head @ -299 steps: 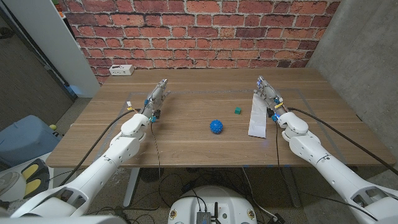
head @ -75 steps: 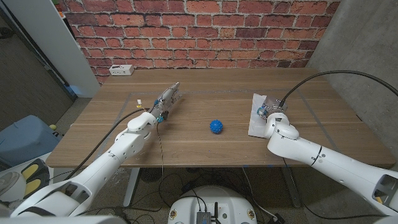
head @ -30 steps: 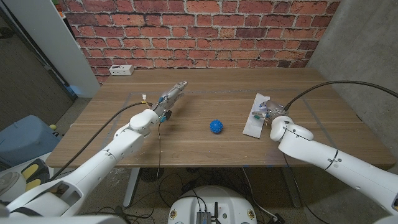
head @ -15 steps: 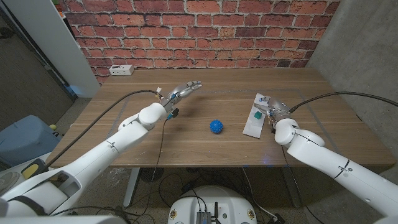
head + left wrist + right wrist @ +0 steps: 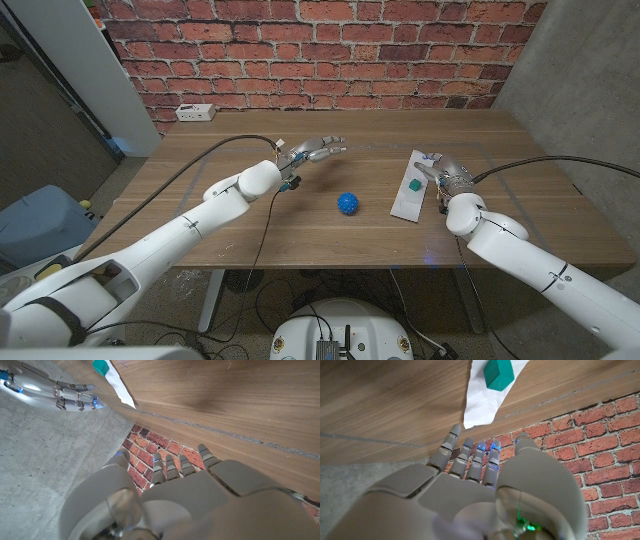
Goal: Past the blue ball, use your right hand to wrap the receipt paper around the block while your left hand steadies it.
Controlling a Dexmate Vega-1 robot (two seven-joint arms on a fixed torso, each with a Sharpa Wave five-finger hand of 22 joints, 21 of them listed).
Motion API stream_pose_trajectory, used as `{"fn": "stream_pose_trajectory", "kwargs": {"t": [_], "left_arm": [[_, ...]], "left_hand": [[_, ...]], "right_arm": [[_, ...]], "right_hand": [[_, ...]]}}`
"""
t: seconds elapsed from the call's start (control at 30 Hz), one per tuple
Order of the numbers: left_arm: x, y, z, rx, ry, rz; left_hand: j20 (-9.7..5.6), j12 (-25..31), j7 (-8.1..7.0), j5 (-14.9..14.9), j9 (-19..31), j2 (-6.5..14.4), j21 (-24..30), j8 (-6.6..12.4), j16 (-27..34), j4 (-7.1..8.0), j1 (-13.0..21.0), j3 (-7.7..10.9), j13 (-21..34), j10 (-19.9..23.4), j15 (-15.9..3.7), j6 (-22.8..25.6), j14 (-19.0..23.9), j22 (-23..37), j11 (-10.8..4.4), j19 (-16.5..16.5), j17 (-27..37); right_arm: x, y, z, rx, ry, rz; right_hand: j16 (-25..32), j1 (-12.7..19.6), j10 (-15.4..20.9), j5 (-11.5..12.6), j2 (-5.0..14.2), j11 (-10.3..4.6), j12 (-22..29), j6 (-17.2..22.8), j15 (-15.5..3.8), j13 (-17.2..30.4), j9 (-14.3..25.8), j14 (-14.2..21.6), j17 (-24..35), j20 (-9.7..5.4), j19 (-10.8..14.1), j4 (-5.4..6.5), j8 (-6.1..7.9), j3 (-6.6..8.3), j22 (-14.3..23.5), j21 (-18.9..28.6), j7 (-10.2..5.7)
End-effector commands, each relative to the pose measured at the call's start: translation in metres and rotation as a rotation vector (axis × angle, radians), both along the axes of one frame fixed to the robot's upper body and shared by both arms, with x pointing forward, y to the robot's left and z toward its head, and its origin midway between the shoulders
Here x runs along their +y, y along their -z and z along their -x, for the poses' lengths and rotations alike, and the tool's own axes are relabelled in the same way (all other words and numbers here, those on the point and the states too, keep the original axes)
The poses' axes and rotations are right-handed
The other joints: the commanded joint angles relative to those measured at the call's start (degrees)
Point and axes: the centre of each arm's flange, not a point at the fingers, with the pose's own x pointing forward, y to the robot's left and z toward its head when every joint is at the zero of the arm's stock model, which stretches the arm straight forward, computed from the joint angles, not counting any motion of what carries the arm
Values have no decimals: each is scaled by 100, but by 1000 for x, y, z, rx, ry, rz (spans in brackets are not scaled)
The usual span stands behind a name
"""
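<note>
A small green block (image 5: pixel 411 185) sits on a white strip of receipt paper (image 5: pixel 405 202) at the table's right, beyond and to the right of the blue ball (image 5: pixel 347 203). My right hand (image 5: pixel 446 173) hovers just right of the strip's far end, fingers stretched out, holding nothing. My left hand (image 5: pixel 318 150) reaches across the table's middle, fingers spread and empty, well to the left of the block. In the left wrist view the block (image 5: pixel 100 366), the paper (image 5: pixel 119 387) and my right hand (image 5: pixel 55 395) show ahead. The right wrist view shows the block (image 5: pixel 499 373) on the paper (image 5: pixel 482 402) past my fingers (image 5: pixel 470 457).
A white power strip (image 5: pixel 194 112) lies at the table's back left corner. A brick wall stands behind the wooden table (image 5: pixel 300 225), and a grey concrete wall closes the right side.
My left hand has swung further right toward the table's middle, fingers spreading. My right hand has drawn slightly right, off the strip; the block is now on the paper.
</note>
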Motion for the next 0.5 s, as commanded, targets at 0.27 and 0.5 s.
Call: {"fn": "stream_pose_trajectory", "kwargs": {"t": [0.27, 0.5], "left_arm": [[-56, 5, 8, -45, 75, -265], [-70, 8, 12, -63, 96, -321]], "left_hand": [[130, -1, -59, 1, 17, 77, -19, -34, -8, -41, 62, 78, 11, 74, 73, 71, 15, 16, -119, -17, 27], [159, -8, -98, 16, 21, 234, -44, -51, -9, -30, 109, 204, 12, 124, 79, 101, 16, 23, -160, -54, 35]], "right_arm": [[-8, -5, -18, -2, 3, -35], [-8, -9, -28, 17, 19, -26]], "right_hand": [[-60, -12, -155, 47, 45, 6, -14, -126, -213, 18, 7, -88, 31, -15, -23, 4, -47, 118, 29, -22, -7], [-76, -17, -224, 54, 35, -8, -26, -191, -209, 18, 7, -157, 46, -29, -67, -3, -55, 154, 31, -41, -19]]}}
